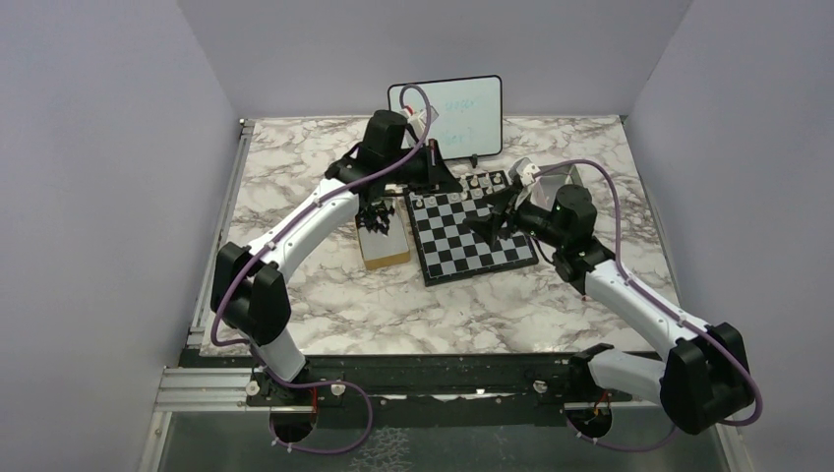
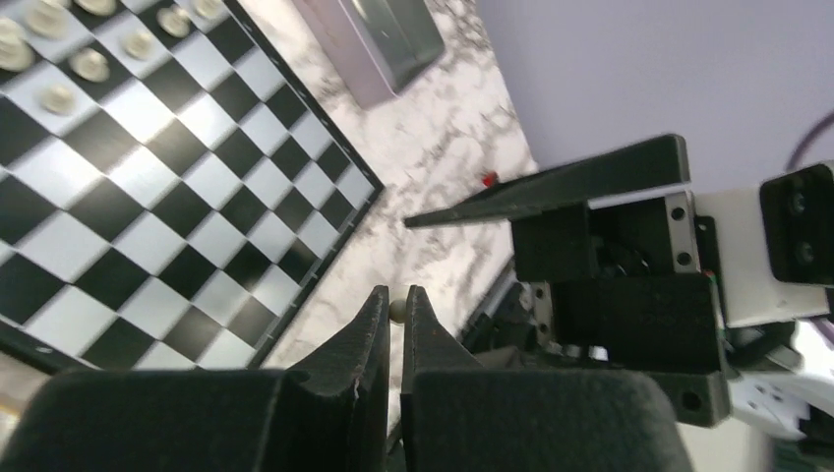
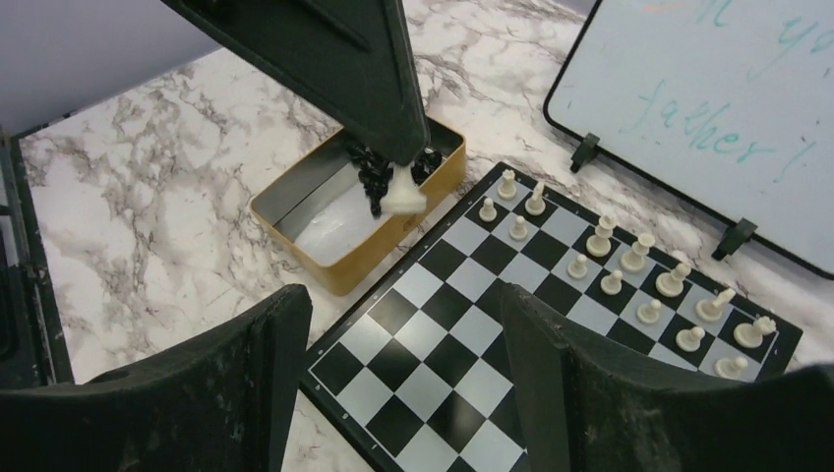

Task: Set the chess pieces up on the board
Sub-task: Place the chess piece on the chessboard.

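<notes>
The chessboard (image 1: pixel 470 236) lies mid-table; it also shows in the right wrist view (image 3: pixel 472 324) and the left wrist view (image 2: pixel 148 206). Several pale chess pieces (image 3: pixel 629 261) stand on its two far rows (image 1: pixel 482 182). My left gripper (image 1: pixel 435 177) hangs by the board's far-left corner, shut on a pale chess piece (image 2: pixel 397 311). The same piece shows in the right wrist view (image 3: pixel 401 192), above the box edge beside the board's corner. My right gripper (image 3: pixel 403 295) is open and empty above the board's near squares (image 1: pixel 494 218).
A gold box (image 3: pixel 344 236) left of the board holds black pieces (image 3: pixel 379 167); it also shows in the top view (image 1: pixel 384 246). A whiteboard (image 1: pixel 445 103) stands behind the board. A grey tin (image 2: pixel 379 39) lies on the marble table beyond the board's right side.
</notes>
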Motion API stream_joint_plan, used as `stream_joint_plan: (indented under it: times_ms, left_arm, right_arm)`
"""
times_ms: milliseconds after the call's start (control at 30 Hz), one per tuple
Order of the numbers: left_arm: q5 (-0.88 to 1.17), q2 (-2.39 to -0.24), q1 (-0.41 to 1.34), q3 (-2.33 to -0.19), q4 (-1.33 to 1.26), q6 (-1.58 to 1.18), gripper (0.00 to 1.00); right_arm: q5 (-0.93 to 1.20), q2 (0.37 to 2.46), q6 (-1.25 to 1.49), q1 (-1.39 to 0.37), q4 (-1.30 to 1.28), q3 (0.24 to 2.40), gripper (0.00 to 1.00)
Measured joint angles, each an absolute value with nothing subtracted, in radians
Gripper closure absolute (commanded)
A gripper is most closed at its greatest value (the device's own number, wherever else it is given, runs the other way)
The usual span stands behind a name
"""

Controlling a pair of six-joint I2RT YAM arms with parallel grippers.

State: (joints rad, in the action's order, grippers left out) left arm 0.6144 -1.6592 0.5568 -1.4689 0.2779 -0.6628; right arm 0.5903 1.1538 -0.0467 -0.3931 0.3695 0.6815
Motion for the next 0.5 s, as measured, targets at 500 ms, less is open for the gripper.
stream_joint_plan:
  times_ms: [500]
  left_arm:
    - [0.118, -1.741, 0.571, -1.543, 0.339, -0.375, 0.96]
  right_arm:
    - [0.156, 1.055, 0.133, -0.393, 0.009, 0.723, 0.00]
